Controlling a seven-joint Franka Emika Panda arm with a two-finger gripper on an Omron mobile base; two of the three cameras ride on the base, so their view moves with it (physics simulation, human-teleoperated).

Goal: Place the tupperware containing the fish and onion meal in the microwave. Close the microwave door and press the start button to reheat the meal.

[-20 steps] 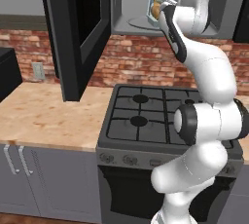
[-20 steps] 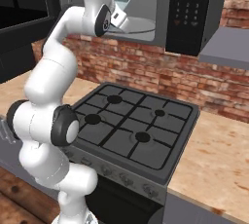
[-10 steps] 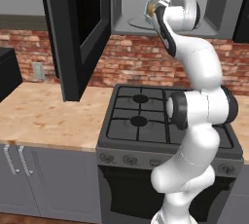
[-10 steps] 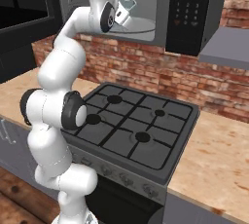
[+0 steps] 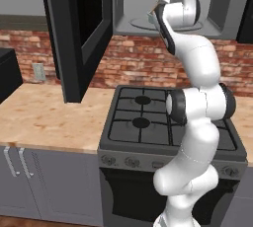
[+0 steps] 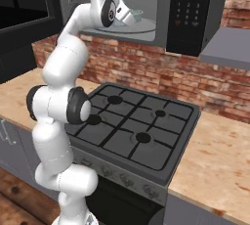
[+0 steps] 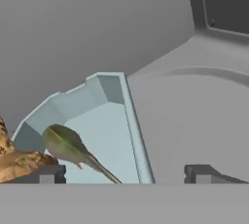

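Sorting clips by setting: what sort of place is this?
A rendered home kitchen, it seems: a gas stove set in a wooden counter, a brick backsplash, and an open microwave mounted above.

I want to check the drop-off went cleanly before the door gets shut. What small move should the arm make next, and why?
Probably draw the gripper straight back out of the dark grey microwave. Its jaws stand wide apart, one fingertip at the pale-blue translucent tupperware that rests on the round turntable plate, food inside. The black-framed microwave door cannot close until the arm is out.
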